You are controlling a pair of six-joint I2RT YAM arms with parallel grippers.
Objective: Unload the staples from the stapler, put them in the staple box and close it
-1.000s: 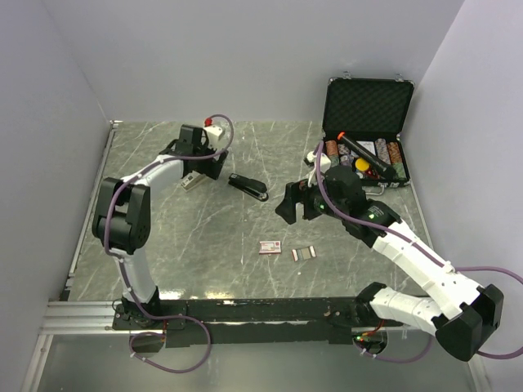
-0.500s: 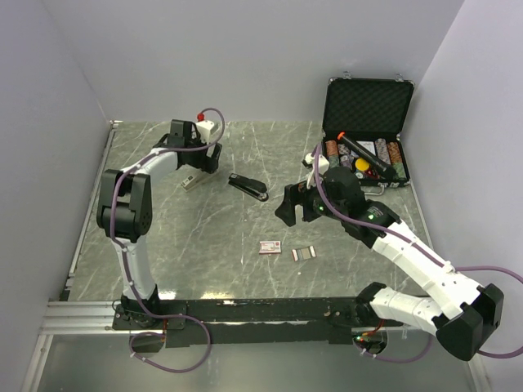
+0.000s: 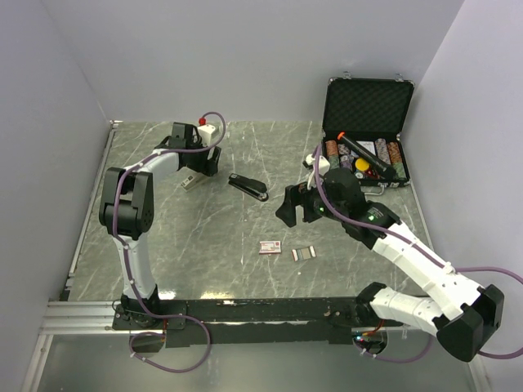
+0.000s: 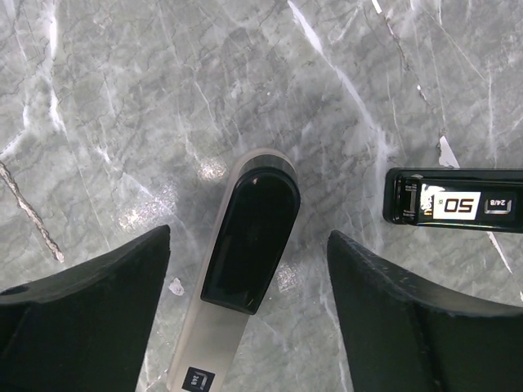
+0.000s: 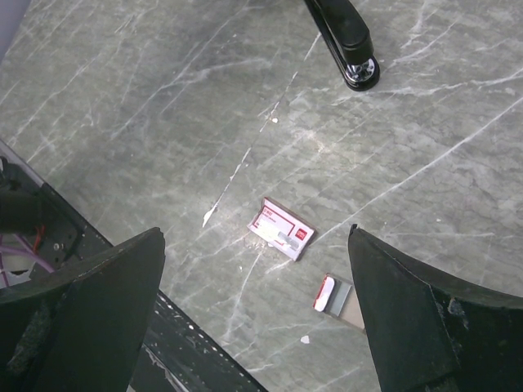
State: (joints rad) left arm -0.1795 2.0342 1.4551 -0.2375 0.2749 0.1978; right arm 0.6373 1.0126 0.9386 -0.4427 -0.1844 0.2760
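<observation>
The black stapler (image 3: 248, 187) lies closed on the marble table, between the two arms. Its end with a white "50" label shows at the right of the left wrist view (image 4: 453, 200), and its front end shows at the top of the right wrist view (image 5: 347, 37). A short silvery-grey strip of staples (image 5: 341, 296) lies in a small open tray near the front (image 3: 304, 254). My left gripper (image 3: 201, 162) is open and empty, left of the stapler; in its own view (image 4: 249, 237) it straddles a pale bar. My right gripper (image 3: 292, 211) is open and empty, above the table; below it (image 5: 255, 231) lies a small box.
A pale silvery bar with a black cap (image 4: 245, 253) (image 3: 190, 180) lies under the left gripper. A small red-and-white box (image 3: 270, 247) lies by the staple tray. An open black case (image 3: 368, 106) with chips and a black tube stands at the back right.
The left arm's wrist has shifted slightly left and back, with its elbow folded in closer. The right arm, the stapler and the boxes have not moved.
</observation>
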